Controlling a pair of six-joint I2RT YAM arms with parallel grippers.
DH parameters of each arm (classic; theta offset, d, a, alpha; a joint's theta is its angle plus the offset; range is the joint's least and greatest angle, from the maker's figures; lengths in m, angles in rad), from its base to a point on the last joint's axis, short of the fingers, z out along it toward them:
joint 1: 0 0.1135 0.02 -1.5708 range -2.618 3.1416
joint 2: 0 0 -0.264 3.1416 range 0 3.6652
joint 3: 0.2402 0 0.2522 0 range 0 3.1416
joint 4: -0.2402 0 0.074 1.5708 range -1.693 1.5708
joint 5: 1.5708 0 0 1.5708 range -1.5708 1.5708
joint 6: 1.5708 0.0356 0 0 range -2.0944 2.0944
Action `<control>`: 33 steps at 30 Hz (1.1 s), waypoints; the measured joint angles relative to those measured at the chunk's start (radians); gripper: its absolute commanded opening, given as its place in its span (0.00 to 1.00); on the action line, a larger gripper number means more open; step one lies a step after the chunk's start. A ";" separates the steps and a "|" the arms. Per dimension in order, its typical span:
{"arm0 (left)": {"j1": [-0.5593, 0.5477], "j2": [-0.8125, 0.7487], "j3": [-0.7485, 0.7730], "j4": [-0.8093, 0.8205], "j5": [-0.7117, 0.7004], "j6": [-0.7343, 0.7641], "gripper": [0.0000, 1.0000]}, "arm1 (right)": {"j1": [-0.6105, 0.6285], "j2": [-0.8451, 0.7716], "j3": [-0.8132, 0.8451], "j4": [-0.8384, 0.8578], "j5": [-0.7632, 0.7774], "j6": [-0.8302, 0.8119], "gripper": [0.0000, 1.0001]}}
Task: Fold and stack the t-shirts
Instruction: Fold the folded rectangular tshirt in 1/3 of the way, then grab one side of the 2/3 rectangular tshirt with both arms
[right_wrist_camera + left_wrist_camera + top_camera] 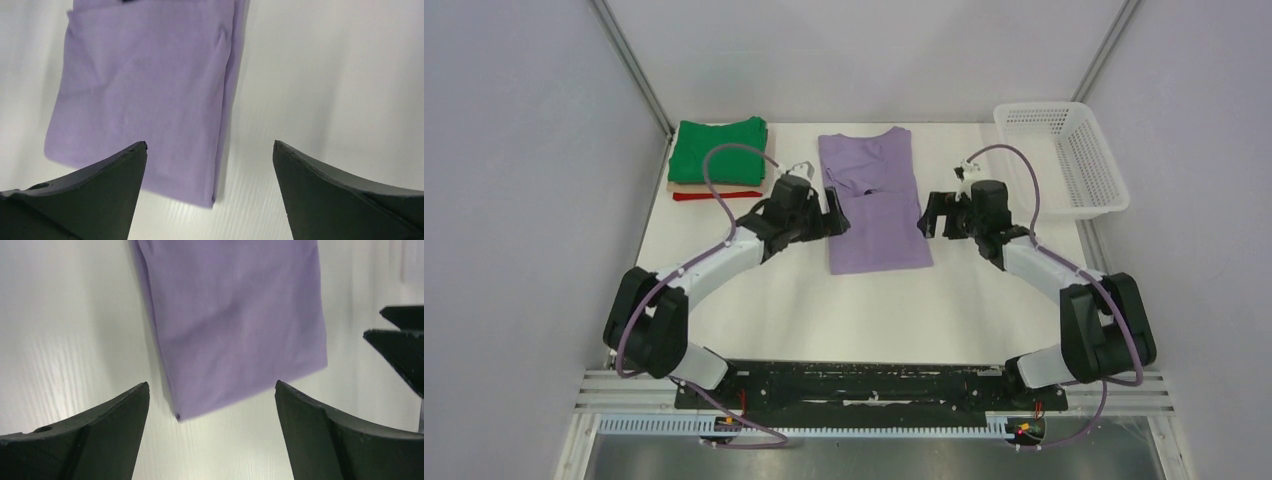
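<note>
Centrally, lavender t-shirt (874, 205) between left pincer (835, 216), right pincer (935, 215)

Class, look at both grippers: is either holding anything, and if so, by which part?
Nothing is held. The left gripper and right gripper both stand open beside the lavender t-shirt, which lies on the table.

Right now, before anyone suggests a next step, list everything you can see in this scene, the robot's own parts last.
lavender t-shirt: one, lavender-purple, middle of the table, sides folded in, lying flat.
folded t-shirts: three, green over tan over red, stacked at the far left.
mesh basket: one, white, far right.
table: one, white, under everything.
left arm: one, black and white, reaching to the lavender t-shirt's left edge.
right arm: one, same colours, at its right edge.
left fingers: two, black, open, holding nothing.
right fingers: two, black, open, holding nothing.
</note>
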 measured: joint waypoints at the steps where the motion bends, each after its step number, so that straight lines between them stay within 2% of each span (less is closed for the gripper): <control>1: -0.029 -0.039 -0.055 0.005 -0.001 -0.011 1.00 | 0.000 -0.032 -0.040 0.005 -0.010 0.006 0.98; 6: -0.132 -0.108 -0.232 0.005 -0.009 -0.073 1.00 | 0.000 -0.127 -0.252 0.033 -0.072 0.058 0.96; 11: -0.144 -0.114 -0.309 0.007 -0.037 -0.125 0.97 | 0.000 -0.158 -0.346 0.042 -0.108 0.097 0.91; 19: -0.144 -0.076 -0.333 0.052 -0.063 -0.202 0.67 | 0.000 -0.163 -0.367 0.061 -0.130 0.117 0.73; 25: -0.144 -0.019 -0.329 0.077 -0.071 -0.236 0.54 | 0.000 -0.162 -0.376 0.065 -0.132 0.123 0.64; 31: -0.144 0.018 -0.311 0.100 -0.079 -0.250 0.34 | 0.000 -0.148 -0.377 0.078 -0.139 0.125 0.57; 33: -0.144 0.032 -0.306 0.108 -0.078 -0.255 0.32 | 0.000 -0.137 -0.376 0.090 -0.146 0.126 0.55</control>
